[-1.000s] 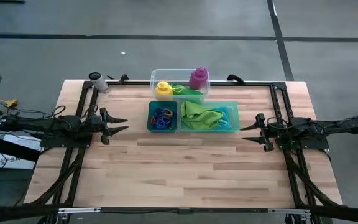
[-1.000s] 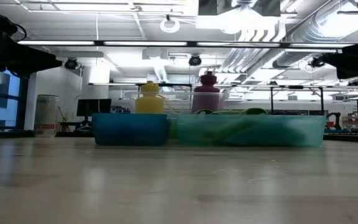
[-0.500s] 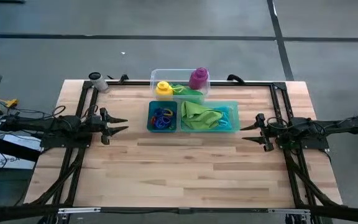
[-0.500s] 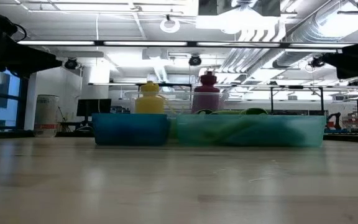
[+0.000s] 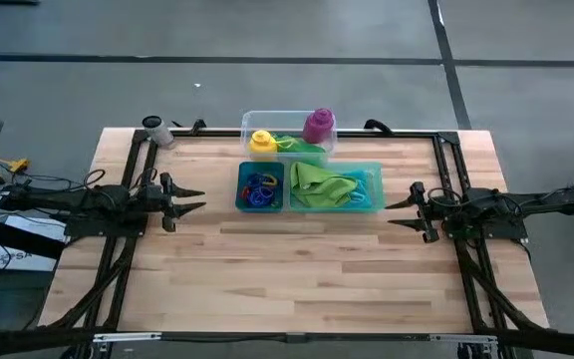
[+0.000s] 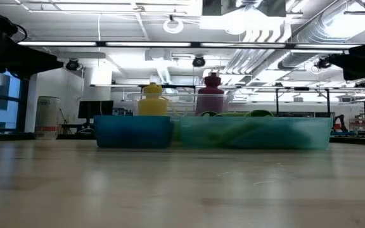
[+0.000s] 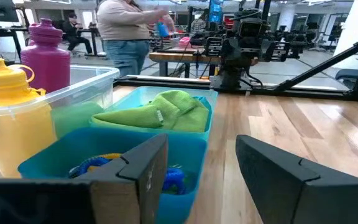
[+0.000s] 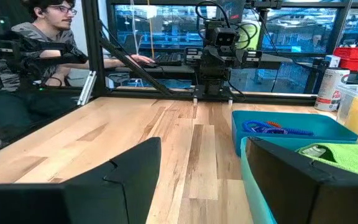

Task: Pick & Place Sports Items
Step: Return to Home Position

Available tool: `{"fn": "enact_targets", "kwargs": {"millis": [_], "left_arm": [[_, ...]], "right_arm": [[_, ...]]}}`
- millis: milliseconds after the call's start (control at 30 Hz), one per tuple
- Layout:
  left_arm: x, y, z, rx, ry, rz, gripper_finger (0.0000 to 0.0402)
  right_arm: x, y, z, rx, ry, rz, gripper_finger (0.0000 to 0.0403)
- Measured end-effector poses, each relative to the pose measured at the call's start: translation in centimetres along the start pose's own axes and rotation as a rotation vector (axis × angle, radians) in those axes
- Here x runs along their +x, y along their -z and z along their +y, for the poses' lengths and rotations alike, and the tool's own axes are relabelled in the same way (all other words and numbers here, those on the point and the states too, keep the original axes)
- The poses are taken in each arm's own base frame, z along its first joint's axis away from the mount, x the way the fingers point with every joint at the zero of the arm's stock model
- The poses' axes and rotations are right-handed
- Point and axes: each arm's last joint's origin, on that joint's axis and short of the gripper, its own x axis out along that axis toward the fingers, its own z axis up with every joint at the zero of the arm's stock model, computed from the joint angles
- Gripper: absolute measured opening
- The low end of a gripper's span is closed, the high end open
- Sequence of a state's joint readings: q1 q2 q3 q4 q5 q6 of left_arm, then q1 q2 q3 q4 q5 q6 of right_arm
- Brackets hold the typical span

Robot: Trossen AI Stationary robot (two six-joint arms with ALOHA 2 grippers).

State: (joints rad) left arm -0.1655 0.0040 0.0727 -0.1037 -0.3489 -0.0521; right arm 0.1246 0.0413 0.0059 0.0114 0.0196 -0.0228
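Note:
A yellow bottle [image 5: 261, 143] and a purple bottle [image 5: 318, 126] stand in a clear tub [image 5: 289, 136] at the table's far middle, with a green cloth [image 5: 302, 147] between them. In front of it two separate teal bins hold coloured rings [image 5: 260, 187] in the left one and a lime-green cloth [image 5: 325, 185] in the right one. My left gripper [image 5: 193, 200] is open at the table's left, pointing level at the bins. My right gripper [image 5: 398, 212] is open at the table's right, also level. Neither one holds anything.
A small grey can [image 5: 155, 129] stands at the table's far left corner. Black frame rails [image 5: 447, 170] run along both sides and the far edge. The near half of the wooden table [image 5: 297, 279] is bare. People show in the room beyond in both wrist views.

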Motion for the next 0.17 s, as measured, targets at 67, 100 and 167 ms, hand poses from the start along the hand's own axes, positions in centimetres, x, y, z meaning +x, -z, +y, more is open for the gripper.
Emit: {"fn": "enact_targets", "kwargs": {"millis": [67,100,167], "left_arm": [[0.0,0.0,0.0,0.0,0.0,0.0,0.0153],[0.0,0.0,0.0,0.0,0.0,0.0,0.0153],[0.0,0.0,0.0,0.0,0.0,0.0,0.0153]], "right_arm": [[0.0,0.01,0.0,0.0,0.0,0.0,0.0189],[0.0,0.0,0.0,0.0,0.0,0.0,0.0189],[0.0,0.0,0.0,0.0,0.0,0.0,0.0189]]}}
